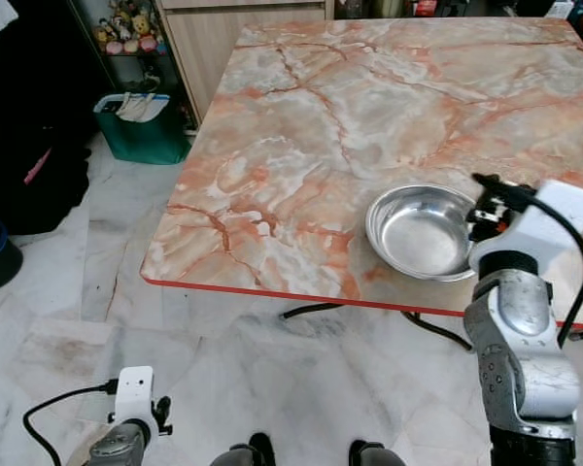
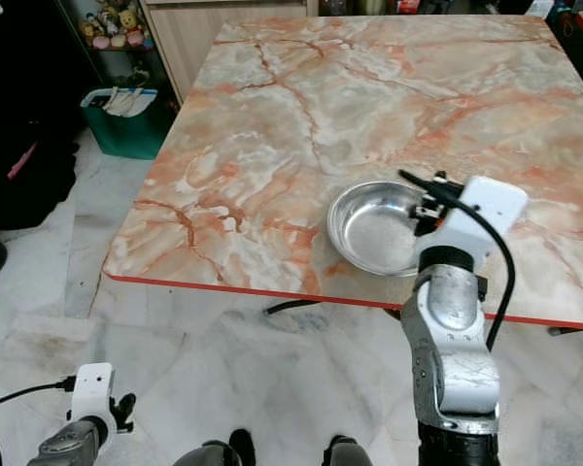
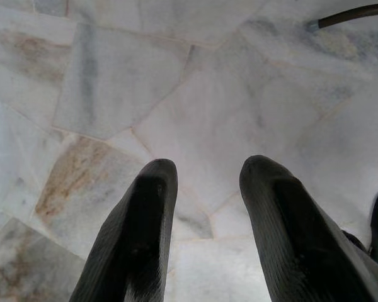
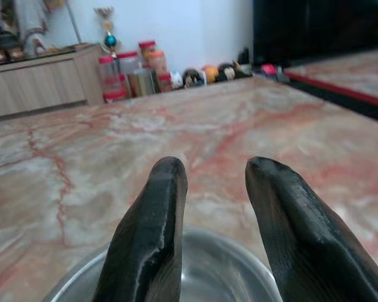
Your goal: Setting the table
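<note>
Marble in pink and orange veins covers the table [image 1: 350, 116], which has a thin red edge and stands on a pale marble floor [image 1: 223, 369]. At its near edge, toward five o'clock of the tabletop, the right gripper [image 4: 214, 207] hangs over the near rim of a steel bowl [image 1: 423, 231], its two black fingers [image 4: 152, 233] set apart with nothing between them and pointing across the table toward twelve o'clock. The bowl sits upright on the tabletop and looks empty. Beyond it, at the table's far edge, the right wrist view shows a row of jars [image 4: 135, 75] and small items against a white wall, with a wooden cabinet [image 4: 38, 88] at ten o'clock. Off the table at ten o'clock, a green bin [image 1: 141, 126] stands on the floor beside a dark shelf. The left gripper [image 3: 205, 207] hangs low at seven o'clock, fingers parted over bare floor tiles.
</note>
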Motion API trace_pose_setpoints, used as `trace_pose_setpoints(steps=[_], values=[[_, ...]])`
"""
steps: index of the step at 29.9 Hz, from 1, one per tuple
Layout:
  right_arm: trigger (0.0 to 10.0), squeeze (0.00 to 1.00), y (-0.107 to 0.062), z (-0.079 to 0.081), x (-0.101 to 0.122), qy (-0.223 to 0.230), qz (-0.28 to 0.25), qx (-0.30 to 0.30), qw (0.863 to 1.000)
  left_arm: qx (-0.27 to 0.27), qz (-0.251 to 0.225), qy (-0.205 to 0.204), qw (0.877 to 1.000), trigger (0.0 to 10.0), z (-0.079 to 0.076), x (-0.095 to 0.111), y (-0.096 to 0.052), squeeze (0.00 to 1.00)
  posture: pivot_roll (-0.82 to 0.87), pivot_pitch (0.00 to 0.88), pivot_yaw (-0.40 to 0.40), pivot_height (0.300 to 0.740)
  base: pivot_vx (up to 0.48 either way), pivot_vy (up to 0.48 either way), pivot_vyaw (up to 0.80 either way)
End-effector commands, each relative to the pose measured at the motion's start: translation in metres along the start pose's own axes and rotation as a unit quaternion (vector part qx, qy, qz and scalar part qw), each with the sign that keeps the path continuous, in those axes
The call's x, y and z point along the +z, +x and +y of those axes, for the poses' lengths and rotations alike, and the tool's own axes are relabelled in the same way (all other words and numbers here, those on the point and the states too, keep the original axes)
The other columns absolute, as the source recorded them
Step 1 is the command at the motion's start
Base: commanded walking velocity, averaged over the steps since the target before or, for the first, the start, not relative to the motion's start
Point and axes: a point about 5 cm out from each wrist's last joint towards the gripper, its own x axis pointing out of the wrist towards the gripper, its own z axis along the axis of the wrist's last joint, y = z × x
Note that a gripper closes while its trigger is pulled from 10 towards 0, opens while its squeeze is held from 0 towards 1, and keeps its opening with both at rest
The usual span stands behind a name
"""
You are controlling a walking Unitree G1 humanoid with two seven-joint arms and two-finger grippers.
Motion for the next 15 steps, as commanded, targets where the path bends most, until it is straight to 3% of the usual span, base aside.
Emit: trace_pose_setpoints(steps=[1, 5, 12, 15], values=[[10.0, 0.00, 0.002, 0.014, 0.002, -0.010, -0.009, 0.046, 0.999, -0.010, 0.029, 0.012, 0.999, 10.0, -0.018, -0.020, -0.003, 0.00, -0.10, 0.188, 0.083, 0.740, 0.000, 0.000, 0.00], [10.0, 0.00, 0.002, 0.026, -0.001, -0.013, 0.001, 0.098, 0.995, -0.014, 0.029, 0.018, 0.999, 10.0, -0.031, -0.022, -0.003, 0.00, -0.10, 0.174, 0.073, 0.740, 0.000, 0.000, 0.00], [10.0, 0.00, 0.006, 0.025, 0.004, -0.062, -0.038, 0.117, 0.991, -0.007, 0.028, 0.013, 1.000, 10.0, -0.035, -0.024, -0.004, 0.00, -0.10, 0.158, 0.065, 0.740, 0.000, -0.399, 0.00], [10.0, 0.00, 0.006, 0.024, 0.006, -0.061, -0.044, 0.121, 0.990, -0.007, 0.027, 0.013, 1.000, 10.0, -0.035, -0.024, -0.004, 0.00, -0.11, 0.154, 0.064, 0.740, 0.000, -0.415, 0.00]])
